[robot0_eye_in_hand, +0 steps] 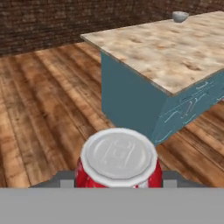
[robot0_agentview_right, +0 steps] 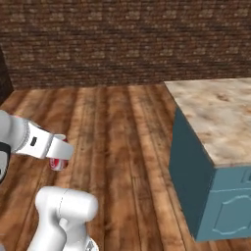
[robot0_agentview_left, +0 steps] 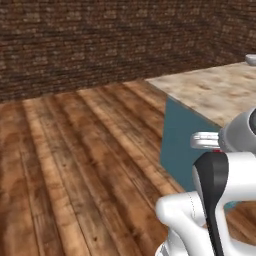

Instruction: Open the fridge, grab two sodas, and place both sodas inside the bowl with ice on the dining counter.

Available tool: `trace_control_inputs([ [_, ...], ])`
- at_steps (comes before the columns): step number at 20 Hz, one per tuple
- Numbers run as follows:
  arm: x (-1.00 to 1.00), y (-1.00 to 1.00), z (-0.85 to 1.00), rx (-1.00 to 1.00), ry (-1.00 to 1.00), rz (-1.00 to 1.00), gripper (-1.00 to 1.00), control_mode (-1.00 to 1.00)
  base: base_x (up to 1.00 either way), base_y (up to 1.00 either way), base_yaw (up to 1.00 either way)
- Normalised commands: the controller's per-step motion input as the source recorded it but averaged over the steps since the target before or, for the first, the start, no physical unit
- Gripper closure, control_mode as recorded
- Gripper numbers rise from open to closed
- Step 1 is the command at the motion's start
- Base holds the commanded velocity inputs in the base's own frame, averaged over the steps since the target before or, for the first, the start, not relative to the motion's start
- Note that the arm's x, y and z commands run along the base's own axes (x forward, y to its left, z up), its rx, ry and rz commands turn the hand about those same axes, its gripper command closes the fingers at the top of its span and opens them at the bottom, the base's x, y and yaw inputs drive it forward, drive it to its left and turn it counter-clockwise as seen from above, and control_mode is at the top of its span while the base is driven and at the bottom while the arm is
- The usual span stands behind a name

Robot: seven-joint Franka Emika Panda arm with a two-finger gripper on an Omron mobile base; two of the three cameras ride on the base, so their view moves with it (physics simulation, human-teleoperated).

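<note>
From the left base camera I see the dining counter (robot0_agentview_left: 210, 90), beige marbled stone on a teal base, standing on a plank floor (robot0_agentview_left: 75, 165) before a brick wall (robot0_agentview_left: 100, 40).

From the right base camera, the red can (robot0_agentview_right: 58, 163) hangs beneath the white hand, above the floor, well left of the counter.

From the hand camera, the gripper (robot0_eye_in_hand: 117, 181) clasps the can, pale top facing me; I can read no writing on it. The bowl (robot0_eye_in_hand: 180, 16) sits far off on the counter.
</note>
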Motion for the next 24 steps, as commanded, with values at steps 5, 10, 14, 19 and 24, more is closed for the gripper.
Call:
trace_control_inputs([
  [5, 0.0, 0.0, 0.0, 0.0, 0.0, 0.0, 1.0, 1.0, 0.95, 0.88, -0.35],
  [10, 0.0, 0.0, 0.0, 0.0, 0.0, 0.0, 1.0, 1.0, 1.0, 0.84, -0.35],
  [14, 0.0, 0.0, 0.0, 0.0, 0.0, 0.0, 1.0, 1.0, 1.0, 0.84, -0.36],
  [19, 0.0, 0.0, 0.0, 0.0, 0.0, 0.0, 1.0, 1.0, 1.0, 0.85, -0.35],
  [24, 0.0, 0.0, 0.0, 0.0, 0.0, 0.0, 1.0, 1.0, 0.99, 0.87, -0.35],
])
